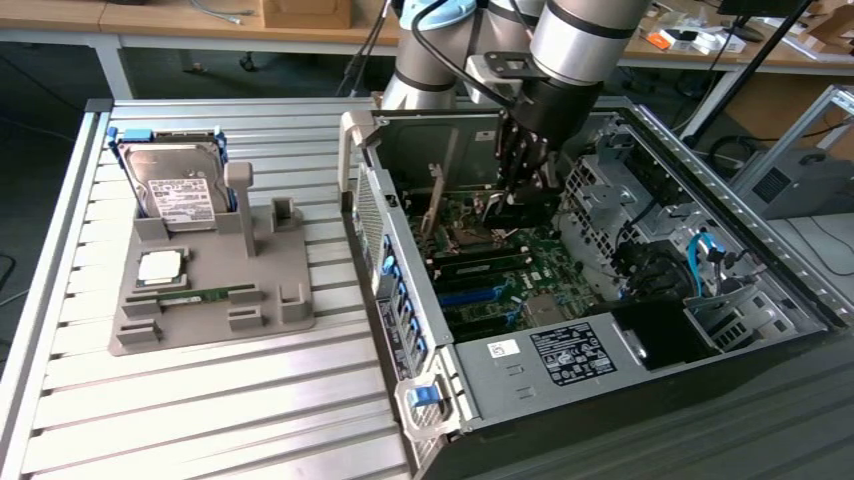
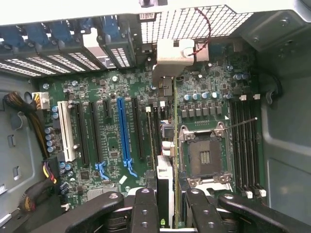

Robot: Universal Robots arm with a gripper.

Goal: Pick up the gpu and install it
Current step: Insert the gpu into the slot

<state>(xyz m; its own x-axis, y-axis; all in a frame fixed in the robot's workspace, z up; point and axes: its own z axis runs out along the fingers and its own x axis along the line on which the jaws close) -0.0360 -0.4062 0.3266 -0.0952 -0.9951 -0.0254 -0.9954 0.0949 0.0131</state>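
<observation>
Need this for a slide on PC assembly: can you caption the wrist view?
Claw gripping the gpu edge-on over the motherboard inside the case.

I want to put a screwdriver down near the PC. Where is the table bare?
The table is bare in front of the holder, toward the camera, and in a strip on the exterior view's left of it. Crowded: inside the case, where the gripper holds the gpu above the board.
</observation>
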